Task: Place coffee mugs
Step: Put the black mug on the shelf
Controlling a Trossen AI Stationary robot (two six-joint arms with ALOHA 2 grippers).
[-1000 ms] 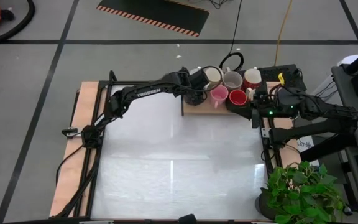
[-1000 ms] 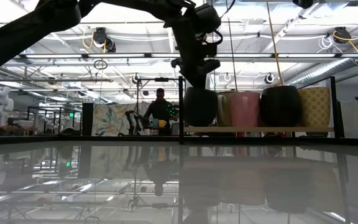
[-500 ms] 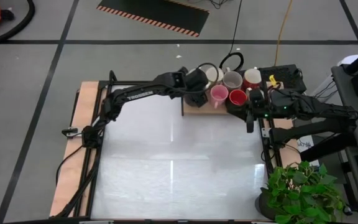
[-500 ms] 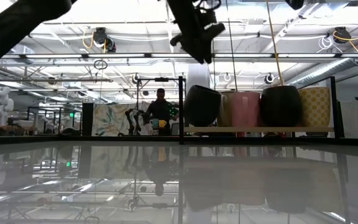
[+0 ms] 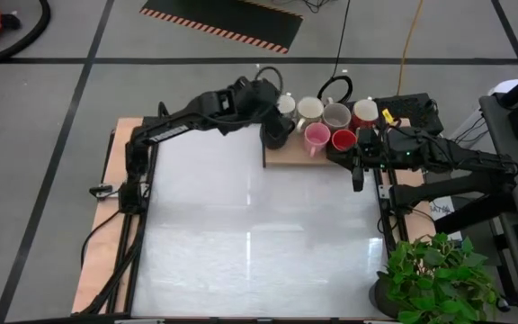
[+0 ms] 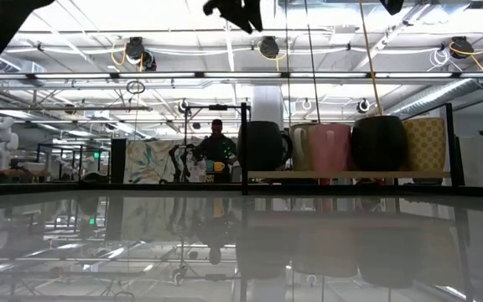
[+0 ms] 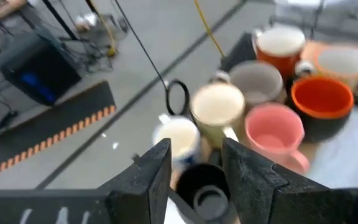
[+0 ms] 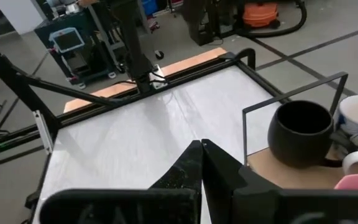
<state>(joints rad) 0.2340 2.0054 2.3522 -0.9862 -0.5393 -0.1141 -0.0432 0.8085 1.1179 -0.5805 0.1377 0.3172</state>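
Several coffee mugs stand together on a wooden board (image 5: 284, 158) at the table's far edge. They are a black mug (image 5: 277, 133), a white one with blue marks (image 5: 286, 103), a cream one (image 5: 309, 108), a grey one (image 5: 336, 114), a pink one (image 5: 317, 137), a red one (image 5: 343, 139), a dark one with a red inside and a yellow one. My left gripper (image 7: 194, 171) hangs open and empty above the black mug (image 7: 204, 193). It also shows at the top of the low view (image 6: 237, 10). My right gripper (image 5: 358, 178) is shut and empty, raised by the board's right end.
A thin black frame (image 8: 291, 99) stands along the board's left end. The white tabletop (image 5: 250, 234) lies bare in front of the board. A potted plant (image 5: 439, 279) stands at the near right corner. A person (image 6: 216, 143) stands in the room beyond.
My left gripper has risen from just over the black mug and drawn back toward the table's far left, with its fingers held equally far apart. The black mug stays on the board's left end. My right wrist has rolled a little in place.
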